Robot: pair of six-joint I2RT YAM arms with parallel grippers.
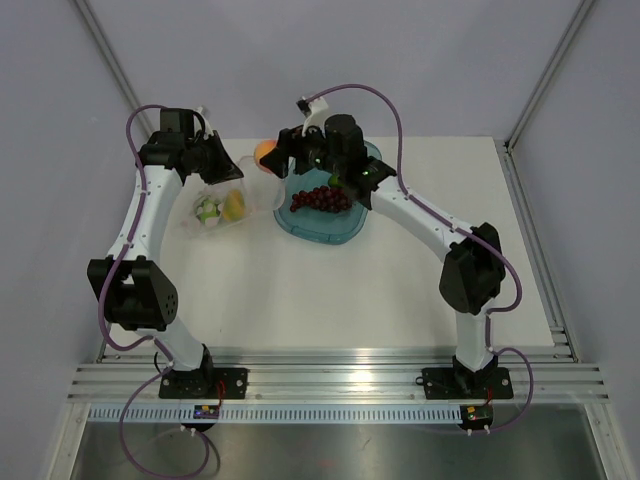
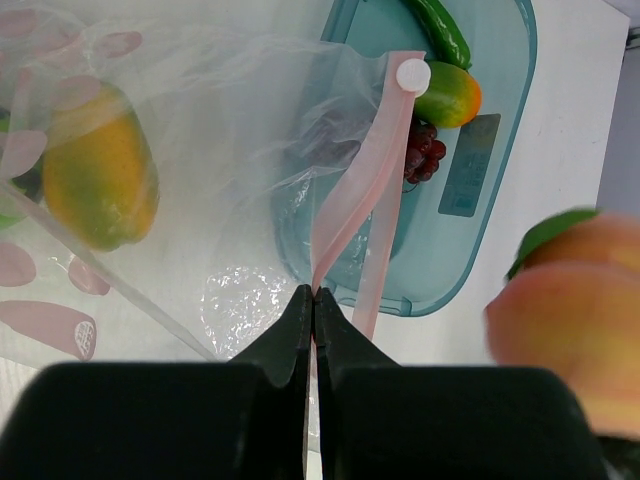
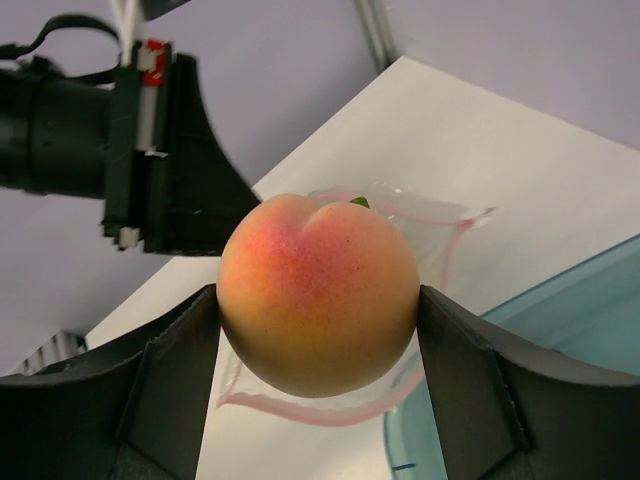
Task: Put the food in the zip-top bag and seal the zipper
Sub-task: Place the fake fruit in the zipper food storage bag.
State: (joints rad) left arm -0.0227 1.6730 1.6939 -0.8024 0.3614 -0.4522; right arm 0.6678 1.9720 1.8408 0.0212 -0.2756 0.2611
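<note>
My right gripper [image 3: 318, 305] is shut on the peach-pink round fruit [image 3: 318, 290], holding it in the air over the open mouth of the zip-top bag [image 3: 420, 215]. From above, the fruit [image 1: 265, 152] hangs at the bag's right edge. My left gripper [image 2: 313, 296] is shut on the bag's pink zipper [image 2: 372, 190], holding the mouth up. Inside the bag [image 1: 225, 205] lie an orange-green mango [image 2: 100, 180] and a green round fruit [image 1: 207, 210]. The grape bunch [image 1: 320, 200] and a second mango [image 2: 448, 95] lie on the teal tray [image 2: 485, 200].
The teal tray [image 1: 345, 232] sits just right of the bag, near the table's far side. A dark green long toy vegetable [image 2: 440, 30] also lies on it. A white slider tab [image 2: 412, 75] sits on the zipper strip. Frame posts stand at the back corners.
</note>
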